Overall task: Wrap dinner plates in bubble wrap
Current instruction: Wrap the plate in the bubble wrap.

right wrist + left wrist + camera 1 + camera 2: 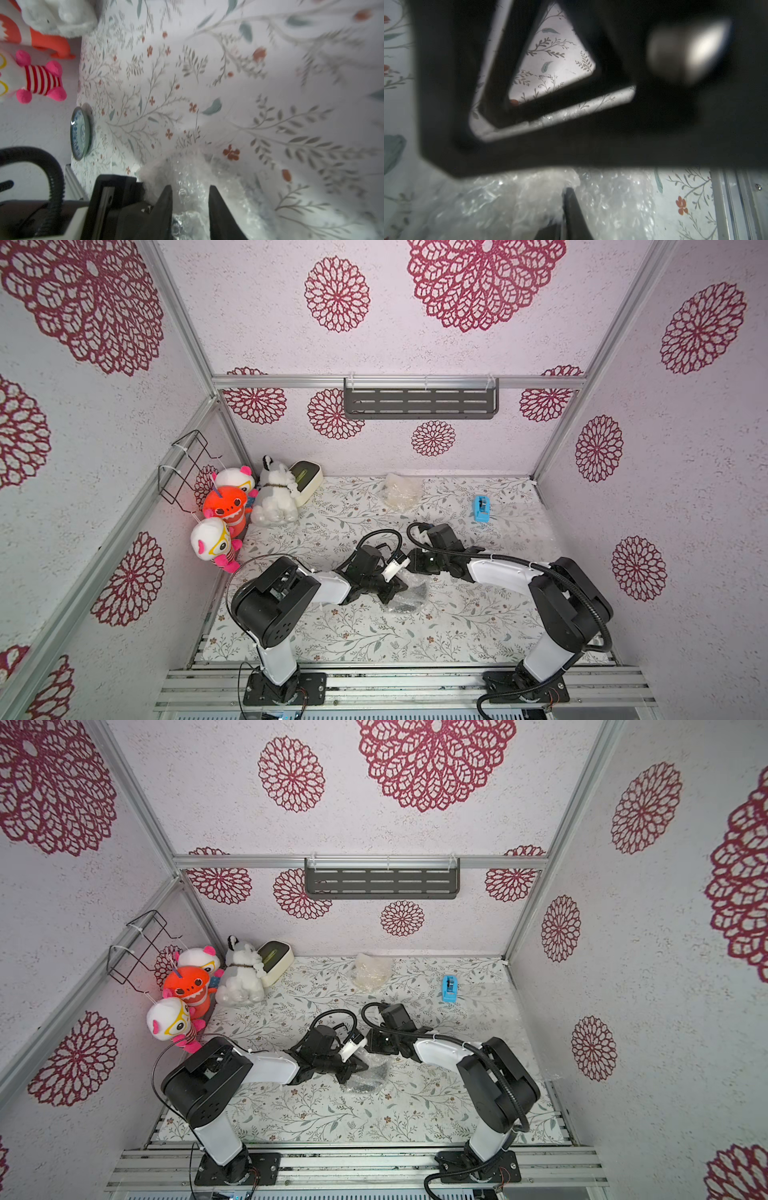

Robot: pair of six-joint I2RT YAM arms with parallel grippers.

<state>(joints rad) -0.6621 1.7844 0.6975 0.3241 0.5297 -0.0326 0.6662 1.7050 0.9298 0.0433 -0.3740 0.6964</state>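
Clear bubble wrap lies crumpled round a dark plate in the middle of the flower-patterned table, between the two arms. In both top views the bundle is longer than wide, its long axis slanting from the near side by the left arm toward the far side by the right arm. The left gripper sits at the bundle's left end, its fingers pressed together on a fold of the wrap. The right gripper meets the bundle from the far side; its fingers stand apart with crinkled wrap between them, and whether they squeeze it cannot be told. A grey-teal plate with a blue pattern rests bare at the foot of the left wall, near soft toys; flat or leaning is unclear. By the back wall sits a second, pale wrapped bundle. Right of it stands a small blue tape dispenser, and a flat sheet of wrap is spread on the table's right side.
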